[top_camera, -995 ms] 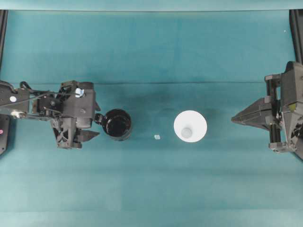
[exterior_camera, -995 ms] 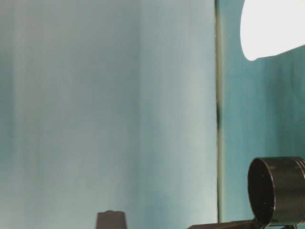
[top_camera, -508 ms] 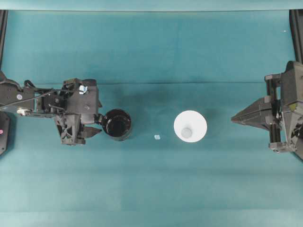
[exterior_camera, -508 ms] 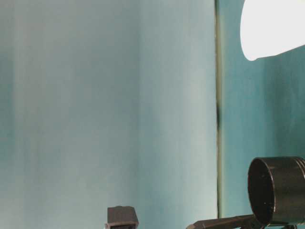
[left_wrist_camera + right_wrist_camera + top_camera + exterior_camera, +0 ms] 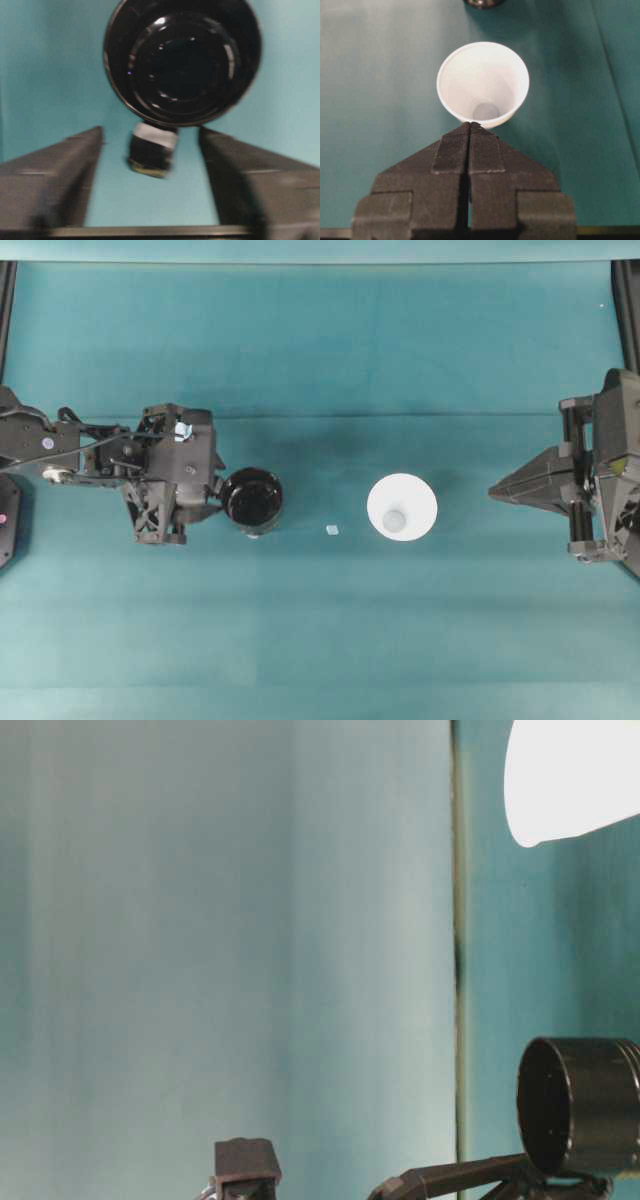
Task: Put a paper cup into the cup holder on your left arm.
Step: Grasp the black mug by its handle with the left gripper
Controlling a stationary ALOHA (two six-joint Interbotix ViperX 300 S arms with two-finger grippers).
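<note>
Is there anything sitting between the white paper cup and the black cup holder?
Only a tiny pale scrap lies on the cloth between the paper cup and the cup holder. It is flat and low, so probably no real obstacle.

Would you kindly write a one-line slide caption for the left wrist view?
Left tool straddling the knob handle of the glossy black cup holder on teal cloth.
</note>
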